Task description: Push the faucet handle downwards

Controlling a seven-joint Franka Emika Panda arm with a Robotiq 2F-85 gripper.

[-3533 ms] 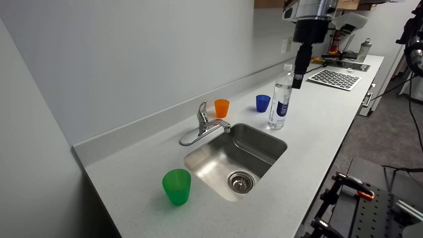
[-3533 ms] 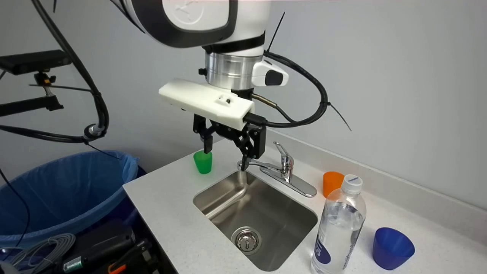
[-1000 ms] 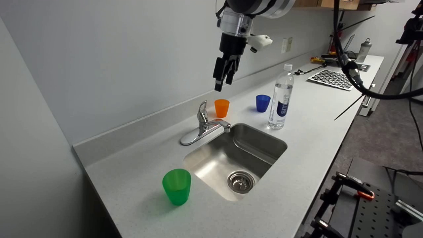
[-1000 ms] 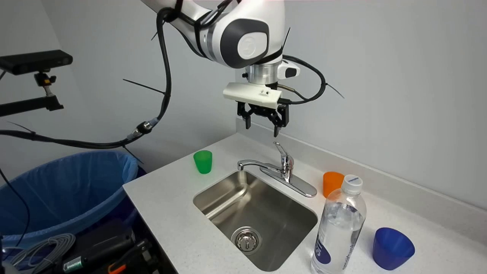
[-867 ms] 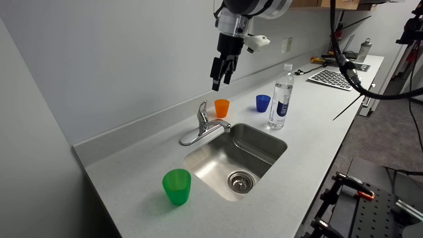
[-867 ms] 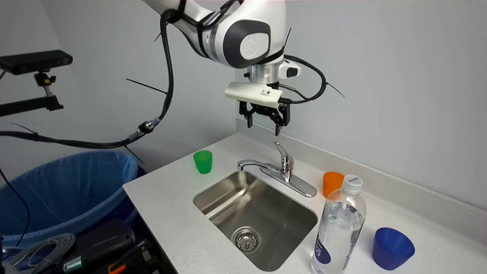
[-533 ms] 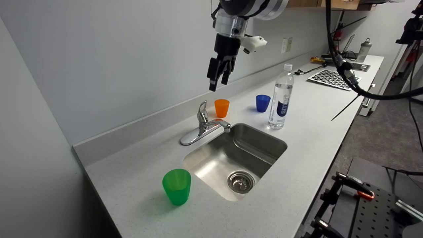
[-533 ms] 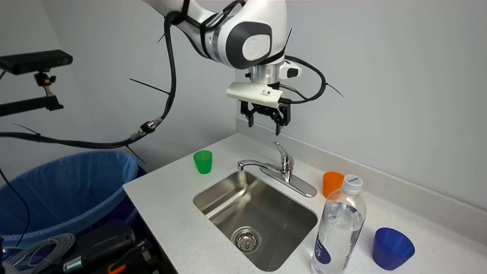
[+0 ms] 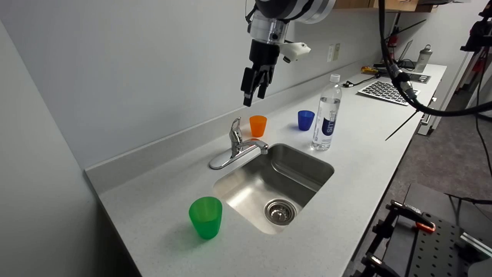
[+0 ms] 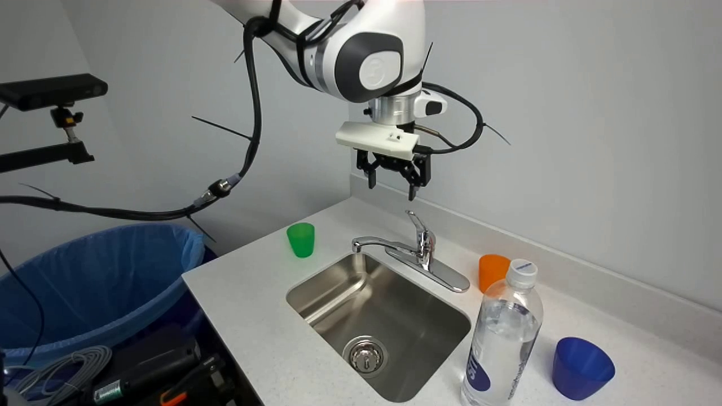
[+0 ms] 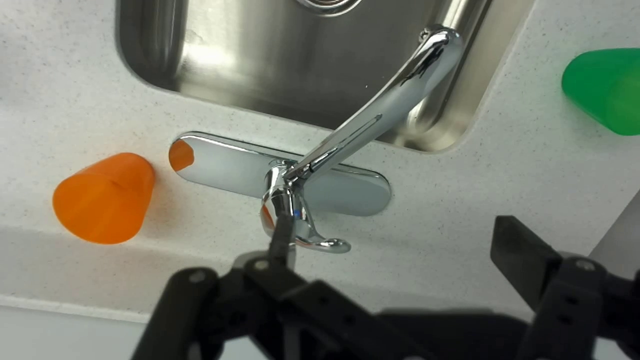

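The short, shiny chrome faucet handle (image 11: pixel 324 244) lies below my black 2-fingered claw (image 10: pixel 392 191), not touching it; in an exterior view 1 finger (image 10: pixel 412 190) stands almost straight over its tip. In both exterior views the handle's long axis points steeply up, tip raised, so I judge the push not yet done. The claw is spread wide, pointing down, holding nothing. With the jaws that far apart I think the handle could slip into the gap; I'd want that finger squarely over the tip, or both brought together, before lowering.

In the wrist view, well left of the claw, a translucent orange plastic cup (image 11: pixel 107 197) stands just beside the flat, round-ended chrome base plate (image 11: pixel 225 162). Next comes the handle, its tip showing between the 2 fingers, close to the finger on the cup's side. Then the slender chrome spout (image 11: pixel 370 120) reaches out ahead of the claw, over the brushed-steel sink (image 11: pixel 310 65) set in the white, speckled counter (image 11: pixel 450 185). Farther right of the claw is a translucent green plastic cup (image 11: pixel 602 90).

In an exterior view, to the right of the claw and lower, stand a tall, clear plastic bottle (image 10: pixel 499 349) with a white cap and a translucent dark-blue plastic cup (image 10: pixel 581 369), close together. I judge the pale grey wall (image 10: pixel 564 141) behind the claw the likeliest obstacle.
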